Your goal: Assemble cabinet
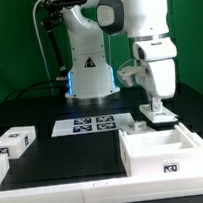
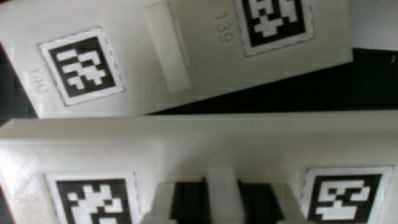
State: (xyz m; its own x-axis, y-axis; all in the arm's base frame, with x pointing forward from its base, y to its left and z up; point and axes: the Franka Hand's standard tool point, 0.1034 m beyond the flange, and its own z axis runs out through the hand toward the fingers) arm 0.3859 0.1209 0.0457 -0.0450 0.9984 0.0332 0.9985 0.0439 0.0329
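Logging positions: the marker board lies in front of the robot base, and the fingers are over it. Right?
No. The marker board does lie in front of the robot base, but the exterior view shows the fingers gripping a white panel behind the cabinet, not the board.

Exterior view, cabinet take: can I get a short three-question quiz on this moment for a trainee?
1. True or false: the hand hangs just beyond the cabinet, at the exterior view's right.
2. Pick one: the drawer block lying apart from the hand is A) at the exterior view's left, B) inside the cabinet, C) between the hand's fingers.
3. Short answer: what colour is the table top?
Key: 1 true; 2 A; 3 black.
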